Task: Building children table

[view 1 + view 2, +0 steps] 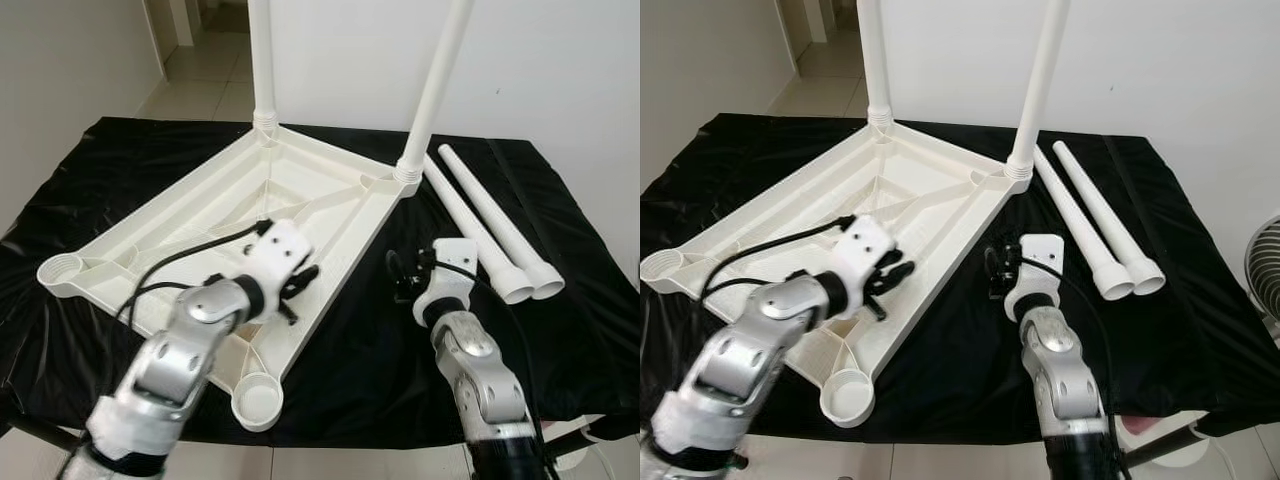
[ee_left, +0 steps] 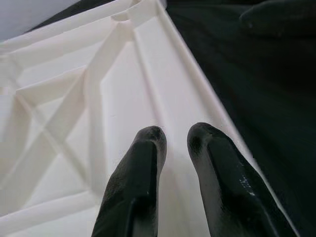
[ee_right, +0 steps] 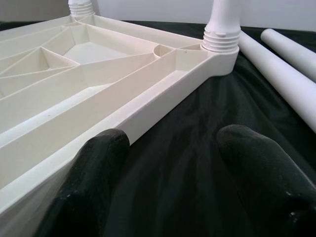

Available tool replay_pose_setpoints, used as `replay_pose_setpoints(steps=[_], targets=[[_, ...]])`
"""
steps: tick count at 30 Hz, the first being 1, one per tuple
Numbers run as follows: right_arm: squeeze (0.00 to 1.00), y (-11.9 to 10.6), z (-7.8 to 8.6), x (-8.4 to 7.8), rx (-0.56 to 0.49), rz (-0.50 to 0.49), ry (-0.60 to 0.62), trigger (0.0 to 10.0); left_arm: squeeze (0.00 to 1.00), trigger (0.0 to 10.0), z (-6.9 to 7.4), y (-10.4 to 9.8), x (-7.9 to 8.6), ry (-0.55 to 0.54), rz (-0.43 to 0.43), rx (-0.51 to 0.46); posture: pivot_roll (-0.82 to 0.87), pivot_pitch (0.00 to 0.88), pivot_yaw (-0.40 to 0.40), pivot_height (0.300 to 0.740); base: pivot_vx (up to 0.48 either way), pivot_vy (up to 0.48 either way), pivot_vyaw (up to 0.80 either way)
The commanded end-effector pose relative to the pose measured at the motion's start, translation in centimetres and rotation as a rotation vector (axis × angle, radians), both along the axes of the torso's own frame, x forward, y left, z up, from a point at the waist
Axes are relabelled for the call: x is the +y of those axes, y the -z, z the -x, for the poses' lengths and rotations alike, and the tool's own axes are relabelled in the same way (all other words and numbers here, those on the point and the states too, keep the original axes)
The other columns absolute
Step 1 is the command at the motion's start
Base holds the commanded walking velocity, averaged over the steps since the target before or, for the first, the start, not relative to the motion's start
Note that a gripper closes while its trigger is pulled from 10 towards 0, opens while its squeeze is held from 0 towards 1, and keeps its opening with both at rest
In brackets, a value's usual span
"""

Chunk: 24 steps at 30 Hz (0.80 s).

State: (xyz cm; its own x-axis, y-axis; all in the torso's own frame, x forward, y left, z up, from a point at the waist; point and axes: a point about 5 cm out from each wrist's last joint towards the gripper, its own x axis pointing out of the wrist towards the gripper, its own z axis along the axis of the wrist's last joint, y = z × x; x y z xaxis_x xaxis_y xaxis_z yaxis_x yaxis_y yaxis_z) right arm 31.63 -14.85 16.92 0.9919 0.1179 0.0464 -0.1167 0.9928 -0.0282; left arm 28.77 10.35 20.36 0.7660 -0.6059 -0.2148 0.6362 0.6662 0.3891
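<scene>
**anon_q:** why's your left arm parked on the tabletop?

**me:** I've got the left gripper (image 1: 296,287) over the upside-down tabletop (image 1: 180,225), near its right edge, fingers (image 2: 143,163) nearly pressed together, pinching nothing. I reckon it's there to steady the thing. The right gripper (image 1: 998,272) hangs spread and empty over the black cloth (image 1: 560,210), just beside that edge.

**anon_q:** and the legs?

**me:** Two legs (image 1: 435,85) stand screwed into the far corners. Two loose legs (image 1: 480,225) lie side by side toward the cloth's right edge, so the right arm can reach them. Near corner sockets (image 1: 257,400) are unfilled.
</scene>
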Motion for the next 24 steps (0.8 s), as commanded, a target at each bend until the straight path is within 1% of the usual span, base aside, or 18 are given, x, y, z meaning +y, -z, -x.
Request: replay_pose_setpoints(steps=[1,2,3,7,8,10,12,14,17,18,19,22,23,24], targets=[[0.00,0.2,-0.5,0.0,0.000,0.023,-0.017,10.0,0.00,10.0,0.5,0.2,0.6,0.037,-0.030,0.011,0.02,0.116,-0.017,0.740,0.000,0.000,0.00],[0.00,0.2,-0.5,0.0,0.000,0.023,-0.017,10.0,0.00,10.0,0.5,0.2,0.6,0.037,-0.030,0.011,0.02,0.116,-0.017,0.740,0.000,0.000,0.00],[0.00,-0.1,-1.0,0.0,-0.008,0.037,-0.028,10.0,0.00,10.0,0.5,0.2,1.3,0.040,-0.058,0.007,0.03,0.121,-0.020,0.740,0.000,0.000,0.00],[0.00,-0.2,-1.2,0.0,-0.012,0.042,-0.032,10.0,0.00,10.0,0.5,0.2,1.5,0.037,-0.072,0.005,0.03,0.121,-0.020,0.740,0.000,0.000,0.00],[0.00,-0.2,-1.3,0.0,-0.013,0.045,-0.037,10.0,0.00,10.0,0.5,0.2,1.8,0.032,-0.083,0.003,0.03,0.123,-0.019,0.740,0.000,0.000,0.00],[0.00,-0.5,-1.8,-0.1,-0.020,0.053,-0.042,10.0,0.00,10.0,0.3,0.6,3.1,-0.008,-0.121,0.009,0.03,0.130,-0.020,0.740,0.000,0.000,0.00],[0.00,-0.5,-1.8,-0.1,-0.020,0.053,-0.042,10.0,0.00,10.0,0.3,0.6,3.1,-0.008,-0.121,0.009,0.03,0.130,-0.020,0.740,0.000,0.000,0.00],[0.00,-0.7,-2.3,-0.3,-0.026,0.052,-0.026,10.0,0.00,10.0,0.2,1.3,4.2,-0.045,-0.163,0.024,0.03,0.133,-0.022,0.740,0.000,0.000,0.00],[0.00,-0.8,-2.7,-0.5,-0.028,0.049,-0.011,10.0,0.00,10.0,0.2,1.6,4.5,-0.056,-0.187,0.027,0.03,0.133,-0.022,0.740,0.000,0.000,0.00],[0.00,-0.9,-3.1,-0.8,-0.024,0.041,0.019,10.0,0.00,10.0,0.2,2.2,5.0,-0.070,-0.226,0.029,0.03,0.137,-0.025,0.740,0.000,0.000,0.00],[0.00,-0.9,-3.1,-0.8,-0.024,0.041,0.019,10.0,0.00,10.0,0.2,2.2,5.0,-0.070,-0.226,0.029,0.03,0.137,-0.025,0.740,0.000,0.000,0.00],[0.00,-0.8,-4.0,-1.3,-0.018,0.034,0.053,10.0,0.00,10.0,0.4,3.2,5.9,-0.092,-0.295,0.046,0.03,0.150,-0.028,0.740,0.000,0.000,0.00],[0.00,-0.8,-4.0,-1.3,-0.018,0.034,0.053,10.0,0.00,10.0,0.4,3.2,5.9,-0.092,-0.295,0.046,0.03,0.150,-0.028,0.740,0.000,0.000,0.00],[0.00,-0.8,-4.3,-1.3,-0.019,0.036,0.056,10.0,0.00,10.0,0.4,3.5,6.2,-0.098,-0.323,0.044,0.03,0.157,-0.026,0.740,0.000,0.000,0.00]])
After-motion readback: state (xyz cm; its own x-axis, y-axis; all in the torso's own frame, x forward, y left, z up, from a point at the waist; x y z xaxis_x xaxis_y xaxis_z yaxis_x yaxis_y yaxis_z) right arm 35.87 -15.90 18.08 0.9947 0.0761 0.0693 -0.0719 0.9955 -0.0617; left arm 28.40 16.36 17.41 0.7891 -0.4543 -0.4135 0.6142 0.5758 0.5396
